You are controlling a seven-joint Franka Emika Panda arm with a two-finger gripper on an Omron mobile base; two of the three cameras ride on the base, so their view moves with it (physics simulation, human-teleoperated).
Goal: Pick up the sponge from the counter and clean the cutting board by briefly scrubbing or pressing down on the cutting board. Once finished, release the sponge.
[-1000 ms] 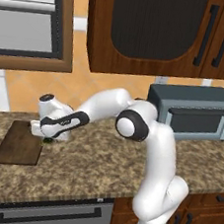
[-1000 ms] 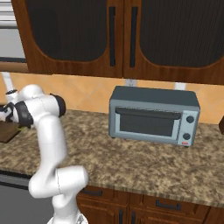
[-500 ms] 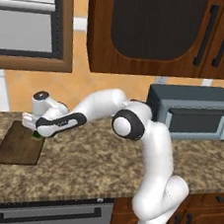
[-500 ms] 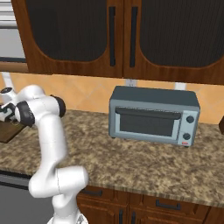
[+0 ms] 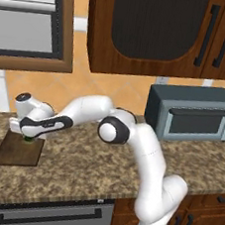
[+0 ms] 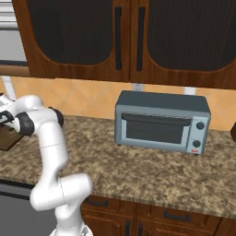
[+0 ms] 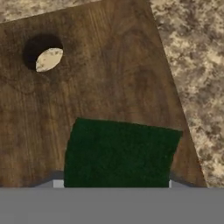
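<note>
The cutting board (image 5: 15, 153) lies on the counter (image 5: 87, 171) at the far left, dark brown with a small hole (image 7: 47, 58) near one short edge. My gripper (image 5: 27, 137) reaches down over the board's far end, shut on the sponge (image 5: 29, 141). In the hand view the dark green sponge (image 7: 119, 153) sits between my fingertips and rests against the board (image 7: 109, 78). Speckled counter (image 7: 197, 65) shows beside the board. A corner of the board (image 6: 6, 139) also shows at the left edge of the right base view.
A grey toaster oven (image 5: 194, 113) stands at the back right of the counter, far from the board. Dark wooden wall cabinets (image 5: 154, 30) hang above. A framed window with blinds is at the upper left. Below the counter's front edge is a dishwasher handle (image 5: 47, 216).
The arm has swung further left and lowered, carrying the sponge from the board's right edge to over its far end, down onto the wood.
</note>
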